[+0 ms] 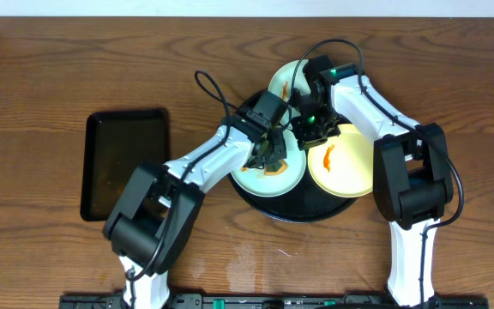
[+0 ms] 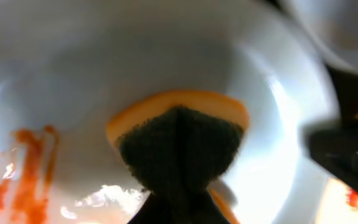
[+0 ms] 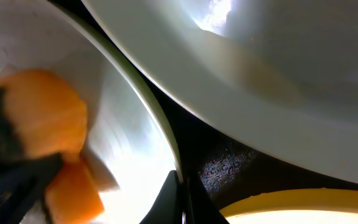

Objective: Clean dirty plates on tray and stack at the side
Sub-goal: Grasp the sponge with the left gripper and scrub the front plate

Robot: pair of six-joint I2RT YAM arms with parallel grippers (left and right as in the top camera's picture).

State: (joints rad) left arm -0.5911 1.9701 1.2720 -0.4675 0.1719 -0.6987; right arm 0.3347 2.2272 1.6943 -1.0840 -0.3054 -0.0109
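Centrally, a pale blue plate [image 1: 288,182] lies on the front-left part of the round black tray [image 1: 298,209], and an orange smear [image 2: 30,174] streaks its surface. The left gripper [image 1: 268,154] is clamped on a folded orange sponge [image 2: 179,146] with a dark scouring face, which rests on this plate. A pale yellow plate [image 1: 350,167] lies on the tray's right side and carries an orange mark [image 1: 328,157]. A third plate [image 1: 286,81], also pale, sits at the tray's back edge, partly hidden by the arms. The right gripper [image 1: 311,133] is over the tray's middle, its jaws closed on the blue plate's rim. Well to the left of the tray, a black rectangular tray [image 1: 127,163] lies on the wooden table [image 1: 41,77].
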